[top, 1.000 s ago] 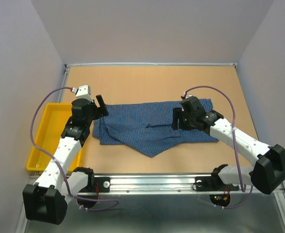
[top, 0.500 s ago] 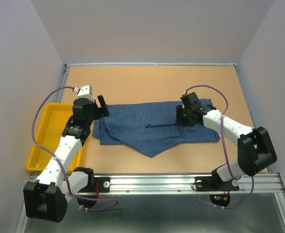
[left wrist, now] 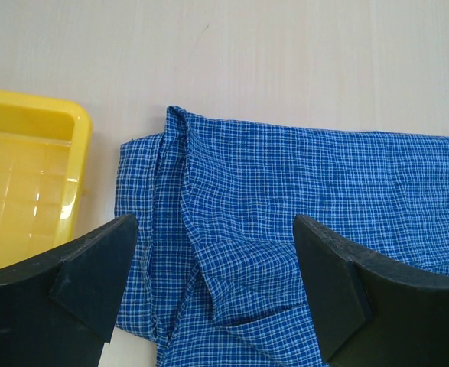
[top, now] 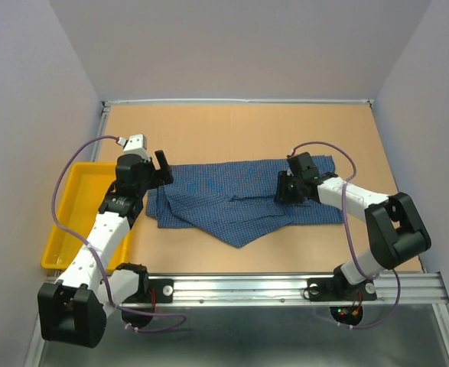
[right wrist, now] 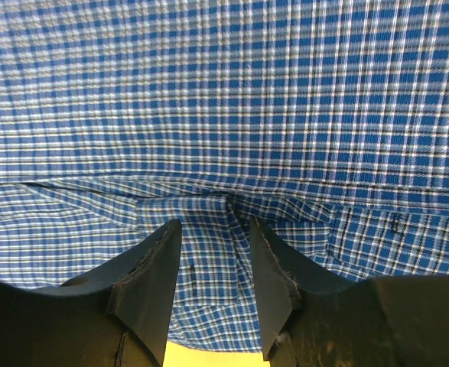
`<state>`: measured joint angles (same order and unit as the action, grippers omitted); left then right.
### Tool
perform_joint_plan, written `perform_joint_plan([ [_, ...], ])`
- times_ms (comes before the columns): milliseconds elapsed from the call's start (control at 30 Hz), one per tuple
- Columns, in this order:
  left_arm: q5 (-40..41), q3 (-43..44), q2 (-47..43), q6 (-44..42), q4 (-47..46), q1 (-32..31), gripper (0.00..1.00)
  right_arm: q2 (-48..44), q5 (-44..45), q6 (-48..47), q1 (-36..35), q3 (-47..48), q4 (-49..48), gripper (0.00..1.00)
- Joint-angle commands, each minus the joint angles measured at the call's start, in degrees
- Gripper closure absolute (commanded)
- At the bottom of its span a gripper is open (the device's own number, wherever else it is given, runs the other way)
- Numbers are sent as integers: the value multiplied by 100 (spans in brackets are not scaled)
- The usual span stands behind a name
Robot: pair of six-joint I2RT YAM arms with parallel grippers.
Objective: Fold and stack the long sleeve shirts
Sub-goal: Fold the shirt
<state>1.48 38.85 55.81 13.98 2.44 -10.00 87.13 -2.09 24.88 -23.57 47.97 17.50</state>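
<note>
One blue checked shirt [top: 239,200] lies across the middle of the desk [top: 232,130], partly folded into a long band with a point of cloth hanging toward me. I have the right pincer [right wrist: 213,260] low on the shirt's right half, its jaws narrow around a raised pleat of cloth; whether they truly grip it I cannot tell. I judge the pinch is meant to give me a handhold, so I can lift that side and carry it across. The left pincer [left wrist: 216,287] hovers wide open over the shirt's bunched left edge, just beside the yellow tray [left wrist: 25,176], holding nothing. It sits there, I think, ready to pin or take that end when the fold starts. The left end is rumpled, with layers overlapping, so the folding looks early, and there is no stack yet
</note>
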Motion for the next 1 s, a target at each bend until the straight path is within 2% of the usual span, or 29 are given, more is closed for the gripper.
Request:
perform_joint_plan([
  [0,-77,79,-9,-71,-217,24,6,119,-99,-150,46,-191,-554,53],
  [100,-77,79,9,-71,-217,24,5,155,-160,-221,46,-261,-616,50],
  [267,-77,79,9,-79,-209,24,5,137,-362,-387,46,-332,-695,51],
  [367,-86,88,26,-79,-209,24,5,76,-573,-493,54,-332,-695,60],
  [400,-95,88,26,-79,-217,24,5,50,-634,-511,46,-323,-695,69],
  [500,-104,79,35,-79,-209,24,5,-21,-819,-633,46,-305,-704,81],
  [667,-112,79,44,-79,-217,24,5,-187,-1118,-748,46,-279,-686,91],
  [700,-112,87,53,-88,-209,24,5,-266,-1249,-774,46,-270,-686,97],
  [833,-112,88,53,-79,-217,33,5,-626,-1575,-801,37,-165,-616,99],
  [967,-121,88,53,-88,-217,24,5,-978,-1497,-783,46,256,-362,99],
])
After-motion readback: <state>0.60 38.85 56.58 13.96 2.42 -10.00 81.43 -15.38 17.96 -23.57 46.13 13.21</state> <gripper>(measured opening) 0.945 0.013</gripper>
